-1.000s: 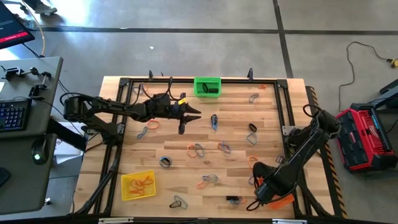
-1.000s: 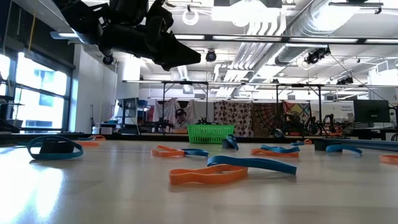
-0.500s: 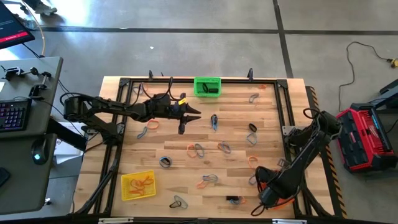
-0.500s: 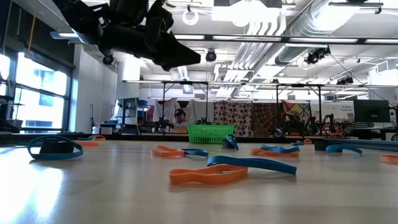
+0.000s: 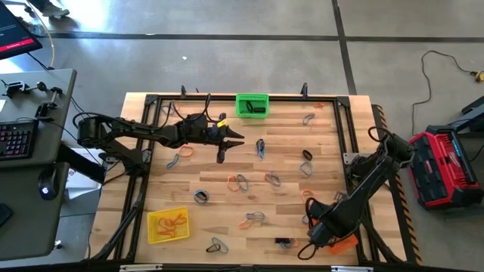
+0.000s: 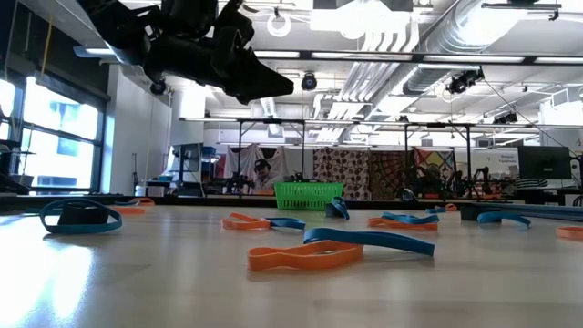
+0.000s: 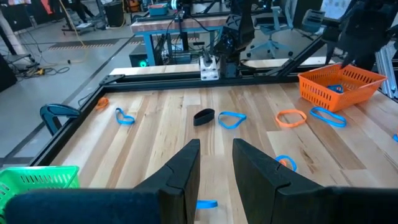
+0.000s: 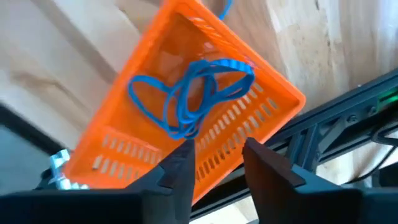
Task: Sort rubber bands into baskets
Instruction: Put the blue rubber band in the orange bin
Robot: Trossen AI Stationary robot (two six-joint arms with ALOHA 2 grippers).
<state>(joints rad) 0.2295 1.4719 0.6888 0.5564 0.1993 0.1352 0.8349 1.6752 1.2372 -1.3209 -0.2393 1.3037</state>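
Observation:
Over the orange basket at the table's front right corner, my right gripper is open with nothing between its fingers. A tangle of blue rubber bands lies inside that basket. From above, the right gripper partly covers the orange basket. My left gripper hangs open and empty above the table's middle, short of the green basket. The yellow basket at the front left holds orange bands. Loose bands such as a black one and a blue one lie scattered on the wood.
A black metal frame runs round the table. Loose bands crowd the centre, and some lie by the front edge. A desk with a keyboard stands to the left and a red case to the right.
The right arm dipped toward the front edge, then came back over the orange basket, and its fingers have parted. The left arm has not moved.

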